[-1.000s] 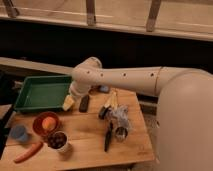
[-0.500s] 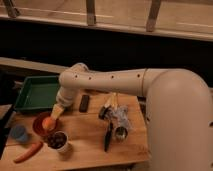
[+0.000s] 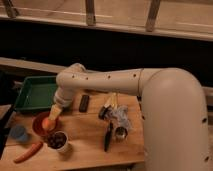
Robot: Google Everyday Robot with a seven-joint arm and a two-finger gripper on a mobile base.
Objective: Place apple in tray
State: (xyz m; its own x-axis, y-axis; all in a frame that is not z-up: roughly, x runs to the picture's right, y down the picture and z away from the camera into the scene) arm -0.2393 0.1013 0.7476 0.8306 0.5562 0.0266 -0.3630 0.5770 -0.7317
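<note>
My pale cream tool [image 3: 53, 114] hangs at the 1 o'clock rim of the reddish-orange bowl [image 3: 35, 121], above the orange-yellow apple [image 3: 47, 124]. The tray [image 3: 35, 93] is green, the tabletop [image 3: 85, 136] light wood, the carrot [image 3: 27, 151] orange, my arm [image 3: 110, 80] white.

My gripper [image 3: 53, 114], matt pale plastic, hangs over the glossy bowl [image 3: 37, 121]; smooth-skinned apple [image 3: 47, 123], green plastic tray [image 3: 35, 96], wooden table [image 3: 85, 137].

One camera looks steeply down from close behind the bulky white arm [image 3: 115, 80], facing the light wooden table [image 3: 85, 134]. The gripper [image 3: 51, 119], jaws apart, hangs at the arm's far end, above the round reddish-orange bowl [image 3: 36, 123].
</note>
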